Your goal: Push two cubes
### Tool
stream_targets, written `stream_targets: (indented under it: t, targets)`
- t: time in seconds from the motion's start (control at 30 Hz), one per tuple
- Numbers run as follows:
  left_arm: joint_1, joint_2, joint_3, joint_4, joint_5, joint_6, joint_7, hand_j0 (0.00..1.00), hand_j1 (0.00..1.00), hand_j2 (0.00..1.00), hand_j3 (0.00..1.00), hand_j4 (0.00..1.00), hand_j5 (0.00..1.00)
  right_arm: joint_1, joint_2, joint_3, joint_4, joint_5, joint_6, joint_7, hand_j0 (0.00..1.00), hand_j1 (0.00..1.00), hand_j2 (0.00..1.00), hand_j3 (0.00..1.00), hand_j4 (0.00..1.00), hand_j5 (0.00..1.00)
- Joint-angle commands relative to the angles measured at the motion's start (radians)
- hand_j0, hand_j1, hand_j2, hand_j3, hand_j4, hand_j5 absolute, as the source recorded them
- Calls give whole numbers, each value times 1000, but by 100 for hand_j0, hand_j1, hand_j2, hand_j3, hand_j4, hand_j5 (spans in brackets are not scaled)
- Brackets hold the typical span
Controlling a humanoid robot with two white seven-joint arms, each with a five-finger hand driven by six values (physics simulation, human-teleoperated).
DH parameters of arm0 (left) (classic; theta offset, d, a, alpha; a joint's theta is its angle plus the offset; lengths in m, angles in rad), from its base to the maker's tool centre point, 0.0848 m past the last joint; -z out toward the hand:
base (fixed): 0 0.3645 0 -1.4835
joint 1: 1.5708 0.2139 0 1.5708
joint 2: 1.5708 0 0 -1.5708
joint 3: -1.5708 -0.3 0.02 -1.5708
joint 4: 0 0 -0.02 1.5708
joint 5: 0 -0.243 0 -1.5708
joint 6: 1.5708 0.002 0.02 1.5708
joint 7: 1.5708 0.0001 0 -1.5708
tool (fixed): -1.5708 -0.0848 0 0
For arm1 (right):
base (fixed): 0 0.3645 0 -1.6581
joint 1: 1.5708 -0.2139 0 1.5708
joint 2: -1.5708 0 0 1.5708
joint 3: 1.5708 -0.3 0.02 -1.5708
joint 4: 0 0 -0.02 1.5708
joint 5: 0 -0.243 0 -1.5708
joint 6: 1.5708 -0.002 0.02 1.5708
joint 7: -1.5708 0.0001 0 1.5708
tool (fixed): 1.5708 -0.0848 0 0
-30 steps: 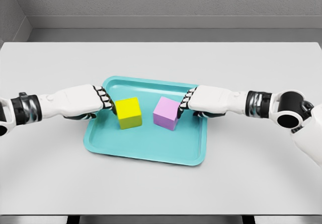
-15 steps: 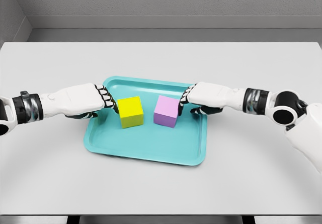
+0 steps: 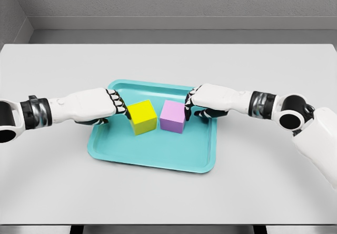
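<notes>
Two stiff, light cubes, yellow (image 3: pixel 143 116) and purple (image 3: pixel 172 116); I'd press their outer faces with both curled, empty fists (image 3: pixel 117 107) (image 3: pixel 192 103).

Head view, angled down, mid-range

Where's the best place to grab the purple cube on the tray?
Probably from above, pinching the purple cube across its near and far faces. The right hand crowds its right face and the yellow cube sits close on its left; the top is bare.
</notes>
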Motion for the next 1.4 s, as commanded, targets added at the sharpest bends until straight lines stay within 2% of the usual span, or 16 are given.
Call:
stream_targets:
  t: [0.0, 0.37, 0.5, 0.6, 0.8, 0.9, 0.93, 1.17, 1.37]
  targets:
    - [0, 0, 5, 0, 6, 2, 0, 74, 74, 74, 74, 74, 74, -1, 1, 11, 6, 75, -36, -18, 61, 61, 61, 61, 61, 61]
    - [-5, 0, 17, 0, 4, 2, -3, 74, 74, 74, 74, 74, 74, 2, 1, 10, 4, 69, -36, -101, 61, 61, 61, 61, 61, 61]
    - [-6, 10, 44, 5, 15, 2, -3, 74, 74, 74, 74, 74, 74, 2, 1, 7, -2, 67, -36, -103, 61, 61, 61, 61, 61, 61]
    - [-3, 50, 67, 10, 18, 2, -3, 70, 70, 70, 70, 70, 70, 0, 1, 2, 1, 67, -36, -104, 61, 61, 61, 61, 61, 61]
    - [2, 67, 101, 16, 18, 2, -3, 71, 71, 71, 71, 71, 71, 0, 3, 8, 4, 76, -36, -124, 60, 60, 60, 60, 60, 60]
    - [3, 81, 107, 16, 18, 2, -3, 71, 71, 71, 71, 71, 71, 0, 9, 14, 23, 82, -36, -121, 60, 60, 60, 60, 60, 60]
    - [3, 80, 109, 16, 18, 2, -3, 71, 71, 71, 71, 71, 71, -2, 9, 16, 57, 84, -36, -121, 60, 60, 60, 60, 60, 60]
    - [5, 81, 113, 16, 18, 2, -3, 71, 71, 71, 71, 71, 71, -2, 6, 14, 98, 99, -36, -121, 60, 60, 60, 60, 60, 60]
    - [2, 81, 117, 26, 19, 2, -3, 71, 71, 71, 71, 71, 71, -3, 9, 16, 86, 99, -36, -120, 60, 60, 60, 60, 60, 60]
